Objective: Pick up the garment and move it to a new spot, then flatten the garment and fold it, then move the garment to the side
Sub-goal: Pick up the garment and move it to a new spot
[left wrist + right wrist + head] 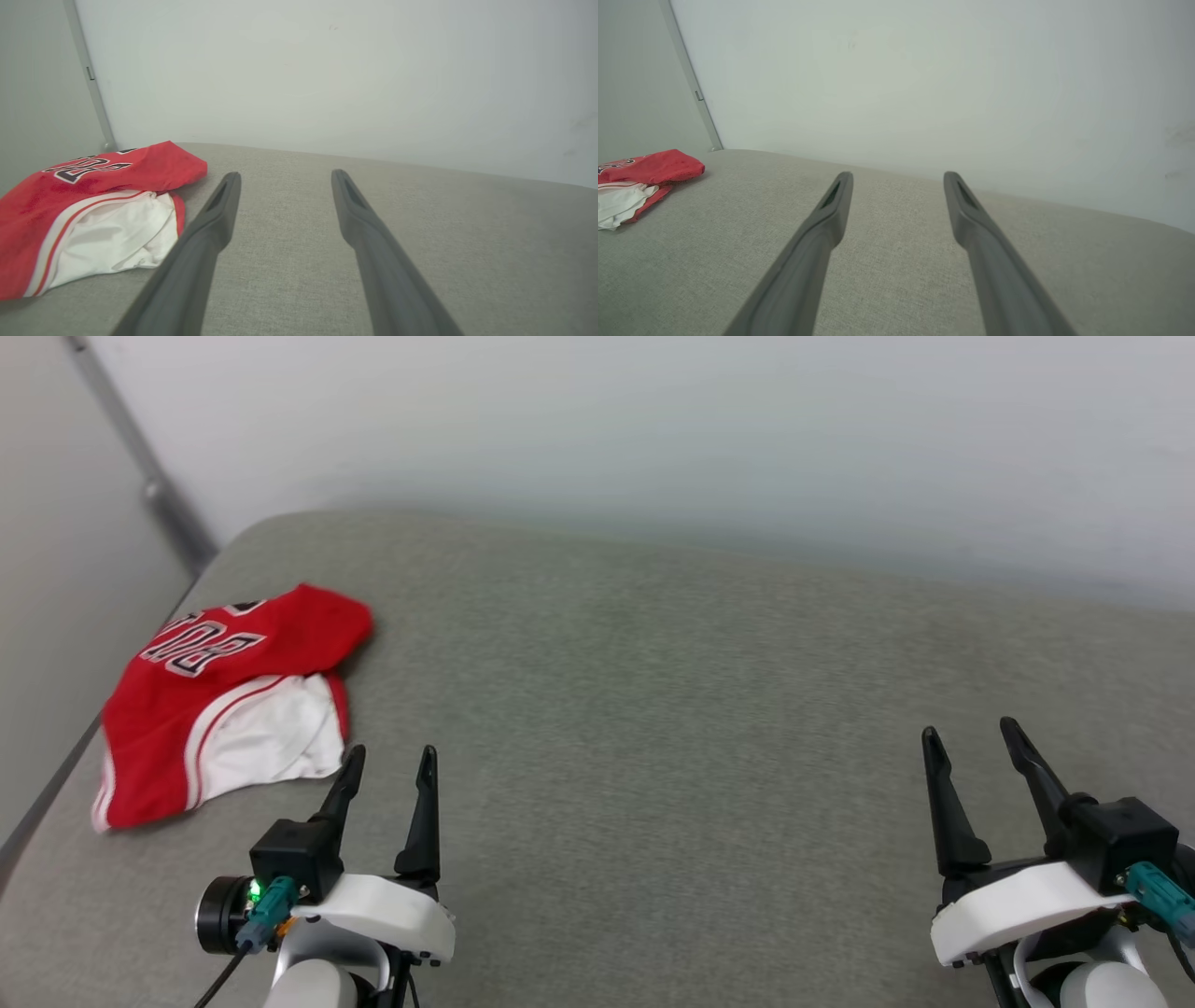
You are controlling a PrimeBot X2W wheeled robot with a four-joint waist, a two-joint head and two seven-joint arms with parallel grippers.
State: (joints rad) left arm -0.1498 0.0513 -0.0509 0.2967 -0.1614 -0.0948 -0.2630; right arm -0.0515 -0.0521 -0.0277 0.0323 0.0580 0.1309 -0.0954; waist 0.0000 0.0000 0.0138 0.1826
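Lying rumpled, the Bulls jersey (215, 709) looks unhandled (every step remains, I'd say). My left gripper (391, 753) and right gripper (969, 730) gape empty.

The head camera looked down on the surface (653, 709), both wrist cameras skimmed it low, all sharing the garment (224, 700)

The garment (168, 728) is soft, creased cloth; the grey surface (653, 728) beneath is matt, coarse-woven fabric.

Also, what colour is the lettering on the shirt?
Black with a white outline, on the red shirt; the head view shows it best.
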